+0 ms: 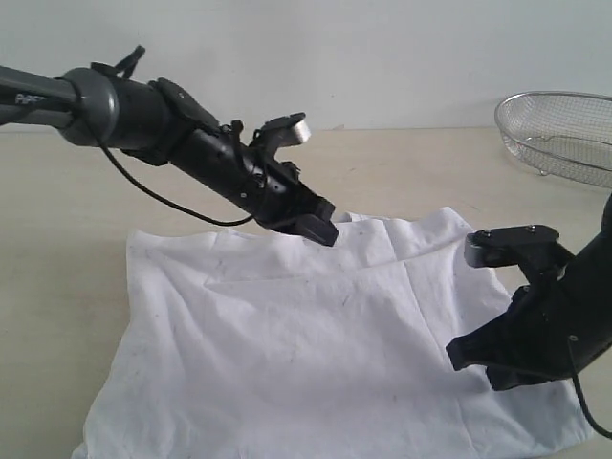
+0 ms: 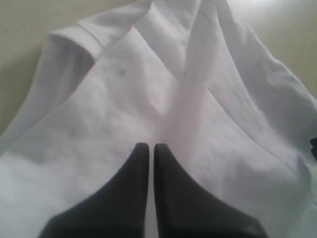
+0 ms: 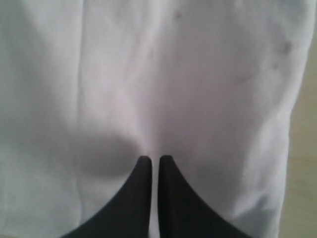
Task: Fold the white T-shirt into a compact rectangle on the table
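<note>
Shirt (image 1: pixel 316 344) lies spread on the table (image 1: pixel 67 220), plain side up and creased, with a mesh basket (image 1: pixel 564 134) at the far right. Left gripper (image 1: pixel 325 229) is over the shirt's far edge, jaws pressed together. Right gripper (image 1: pixel 457 358) is low over the shirt's right side, jaws also pressed tight; can't tell whether either tip touches the cloth.

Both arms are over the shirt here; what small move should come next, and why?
Probably open the left gripper and lower it onto the far edge of the white T-shirt: it and the right gripper are shut with no cloth visibly pinched, and the shirt lies spread wide, not yet a compact rectangle.
</note>
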Motion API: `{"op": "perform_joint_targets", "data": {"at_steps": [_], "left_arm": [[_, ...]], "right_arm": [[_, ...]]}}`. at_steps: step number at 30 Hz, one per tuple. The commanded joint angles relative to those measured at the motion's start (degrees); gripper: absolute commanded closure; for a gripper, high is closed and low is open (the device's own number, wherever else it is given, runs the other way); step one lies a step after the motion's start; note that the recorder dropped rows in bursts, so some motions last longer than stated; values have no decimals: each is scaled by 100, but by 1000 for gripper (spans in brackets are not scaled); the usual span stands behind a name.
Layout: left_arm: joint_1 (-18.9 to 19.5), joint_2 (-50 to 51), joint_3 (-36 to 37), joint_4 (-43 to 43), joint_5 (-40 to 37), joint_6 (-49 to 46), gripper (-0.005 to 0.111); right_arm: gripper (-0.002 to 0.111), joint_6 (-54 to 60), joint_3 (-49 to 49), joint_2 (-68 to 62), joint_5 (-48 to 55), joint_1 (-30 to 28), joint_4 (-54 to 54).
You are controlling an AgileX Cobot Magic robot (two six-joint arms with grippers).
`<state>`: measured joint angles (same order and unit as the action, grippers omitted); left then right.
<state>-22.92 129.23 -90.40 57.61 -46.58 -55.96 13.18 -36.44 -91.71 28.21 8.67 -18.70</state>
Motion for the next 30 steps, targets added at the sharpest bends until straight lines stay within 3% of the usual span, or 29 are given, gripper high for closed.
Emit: {"op": "perform_joint_targets", "data": {"at_steps": [1, 8, 15, 22, 30], "left_arm": [[-221, 326, -416, -383, 7, 436, 102], [-232, 779, -724, -668, 224, 739, 102], [-232, 1046, -1077, -1602, 852, 1277, 102], [-221, 1120, -1610, -1702, 1209, 1277, 102], [-121, 603, -2014, -1836, 553, 1341, 102]], "right_arm": [[109, 91, -24, -218, -54, 4, -51], [109, 91, -24, -491, 25, 4, -51], [109, 91, -24, -609, 101, 4, -51], [109, 91, -24, -609, 206, 4, -51], [109, 241, -24, -258, -14, -10, -51]]}}
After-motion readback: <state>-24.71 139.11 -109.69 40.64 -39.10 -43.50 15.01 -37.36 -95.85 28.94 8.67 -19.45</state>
